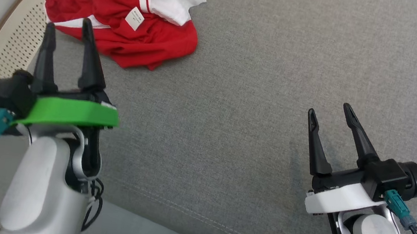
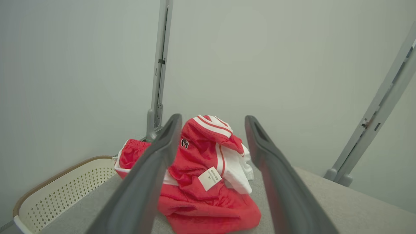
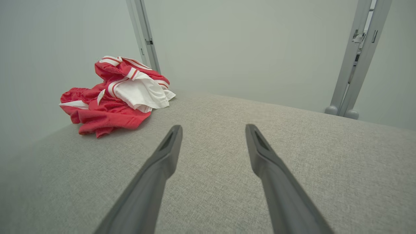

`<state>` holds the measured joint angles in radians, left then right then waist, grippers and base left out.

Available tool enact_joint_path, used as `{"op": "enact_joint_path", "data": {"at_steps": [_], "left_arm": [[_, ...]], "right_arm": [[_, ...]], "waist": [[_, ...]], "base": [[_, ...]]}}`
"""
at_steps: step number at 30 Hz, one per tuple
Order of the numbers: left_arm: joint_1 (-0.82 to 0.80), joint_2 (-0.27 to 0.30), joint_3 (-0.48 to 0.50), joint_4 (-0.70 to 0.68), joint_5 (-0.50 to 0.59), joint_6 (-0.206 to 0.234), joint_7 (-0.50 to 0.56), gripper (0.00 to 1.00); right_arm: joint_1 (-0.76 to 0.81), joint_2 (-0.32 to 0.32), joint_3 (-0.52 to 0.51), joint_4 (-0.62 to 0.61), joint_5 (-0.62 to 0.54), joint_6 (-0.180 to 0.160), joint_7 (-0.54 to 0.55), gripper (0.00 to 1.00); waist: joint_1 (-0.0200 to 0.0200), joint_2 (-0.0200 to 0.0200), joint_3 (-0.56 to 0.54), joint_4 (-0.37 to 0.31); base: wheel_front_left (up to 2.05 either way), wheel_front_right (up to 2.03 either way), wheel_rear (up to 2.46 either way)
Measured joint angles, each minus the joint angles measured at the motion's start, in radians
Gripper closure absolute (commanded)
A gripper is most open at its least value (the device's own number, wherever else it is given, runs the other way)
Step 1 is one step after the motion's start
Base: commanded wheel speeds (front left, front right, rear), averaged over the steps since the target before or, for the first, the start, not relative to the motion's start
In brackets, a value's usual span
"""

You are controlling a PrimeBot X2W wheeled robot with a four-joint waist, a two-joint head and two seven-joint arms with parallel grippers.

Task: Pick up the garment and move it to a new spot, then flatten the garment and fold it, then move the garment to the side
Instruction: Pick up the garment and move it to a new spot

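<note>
Broadly, I see a grey woven-fabric work surface [image 1: 259, 99] with a crumpled red-and-white jersey garment [image 1: 135, 31] at its far left corner, the garment's left edge overlapping the rim of a cream perforated plastic basket [image 1: 9, 42] beside the surface. My left gripper [image 1: 69, 24] hovers just short of the garment and my right gripper [image 1: 329, 109] is well apart from it. Both have their dark fingers spread open and hold nothing.

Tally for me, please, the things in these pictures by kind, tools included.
Crumpled red-and-white fabric garment: 1
Cream perforated plastic basket with brown rim: 1
Grey fabric-covered surface: 1
Dark two-fingered tools (left tool, right tool): 2
Total: 5
</note>
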<state>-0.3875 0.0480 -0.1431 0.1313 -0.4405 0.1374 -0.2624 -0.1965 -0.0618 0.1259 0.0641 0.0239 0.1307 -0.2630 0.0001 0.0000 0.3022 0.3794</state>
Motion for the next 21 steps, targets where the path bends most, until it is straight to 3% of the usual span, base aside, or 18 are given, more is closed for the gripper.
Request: {"op": "enact_joint_path", "data": {"at_steps": [12,21], "left_arm": [[-0.369,0.0,0.126,0.257,-0.047,-0.067,0.0,0.0],[-0.636,0.027,0.204,0.659,-0.035,-0.076,0.0,0.0]], "right_arm": [[-0.043,-0.032,0.027,0.021,0.003,0.0,0.0,0.0],[-0.045,-0.049,0.058,0.03,0.027,0.0,0.0,0.0]], "waist": [[0.0,0.0,0.157,-0.074],[0.0,0.0,0.226,-0.14]], "base": [[0.0,0.0,0.0],[0.0,0.0,0.0]]}}
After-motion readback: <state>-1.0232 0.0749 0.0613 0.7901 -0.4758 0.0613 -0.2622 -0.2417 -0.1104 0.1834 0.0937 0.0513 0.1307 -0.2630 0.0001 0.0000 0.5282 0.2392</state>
